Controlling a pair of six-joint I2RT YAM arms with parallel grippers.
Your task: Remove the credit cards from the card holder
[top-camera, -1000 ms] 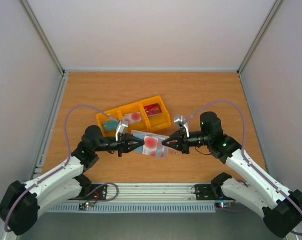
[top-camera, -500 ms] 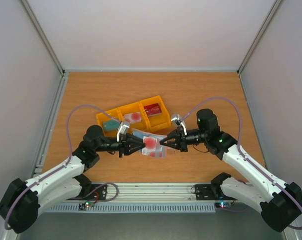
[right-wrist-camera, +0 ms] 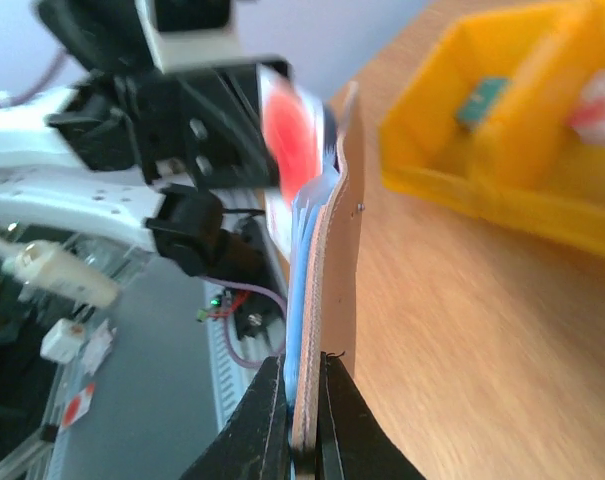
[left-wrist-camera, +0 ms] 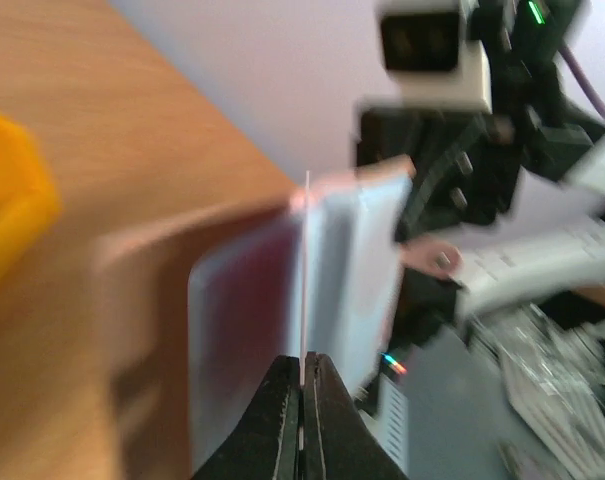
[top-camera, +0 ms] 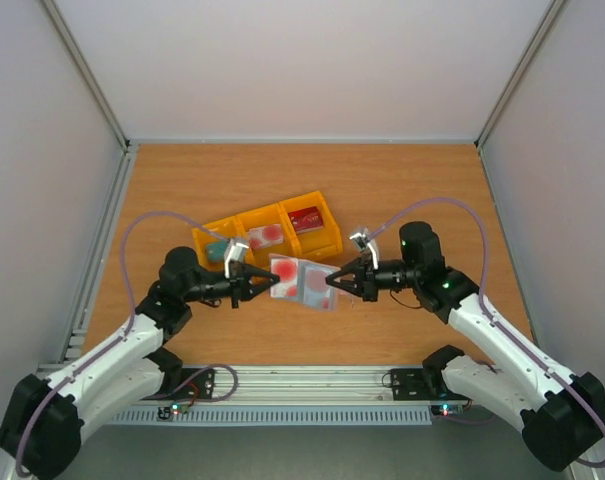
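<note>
Card holder (top-camera: 320, 277) at centre frame, opened out, taupe outside, pale blue-grey inside; right gripper (top-camera: 331, 284) clamped on its right edge; left gripper (top-camera: 273, 282) pinched tight on red-blotched whitish card (top-camera: 285, 268) at its left.

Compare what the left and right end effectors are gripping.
The left end effector grips a card, a single thin sheet; the right end effector grips the card holder, thicker and layered. The card looks pale; the card holder is taupe outside, pale blue inside. Both are pinched at an edge by a shut end effector.
</note>
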